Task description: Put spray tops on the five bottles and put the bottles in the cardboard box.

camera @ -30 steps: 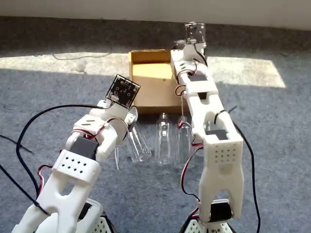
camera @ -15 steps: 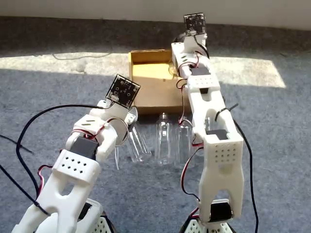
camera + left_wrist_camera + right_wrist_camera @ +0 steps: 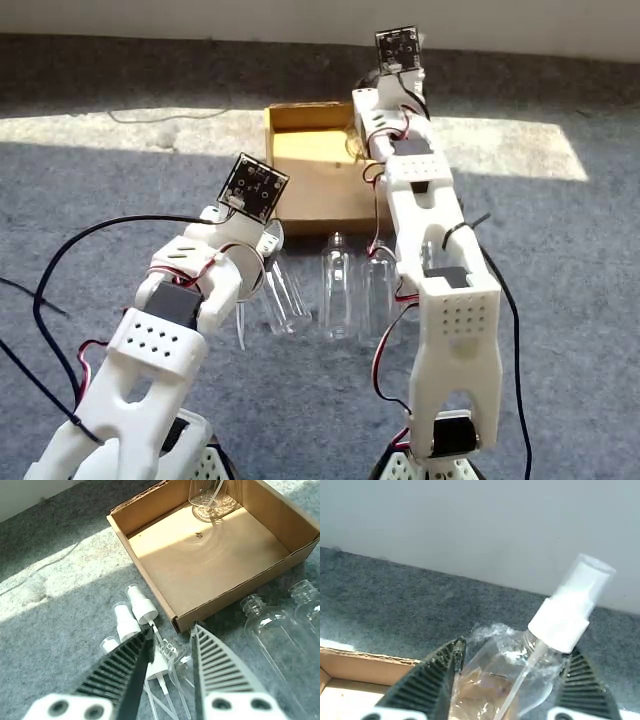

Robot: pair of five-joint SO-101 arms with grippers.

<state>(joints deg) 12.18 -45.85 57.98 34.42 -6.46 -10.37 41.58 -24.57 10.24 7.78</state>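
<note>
An open cardboard box lies on the grey carpet. At its far corner stands a clear bottle with a white spray top on it; my right gripper is open around this bottle. My left gripper hangs open just in front of the box's near corner. Below it lies a capless bottle, its neck between the fingers without touching them. Three loose spray tops lie beside it. Two more capless bottles lie to the right, also seen as bottles in the high view.
The right arm stretches along the right side of the box. A black cable loops over the carpet on the left. A pale wall closes the far side.
The right arm's wrist has lifted and tipped back a little at the box's far corner. The left arm has stayed still.
</note>
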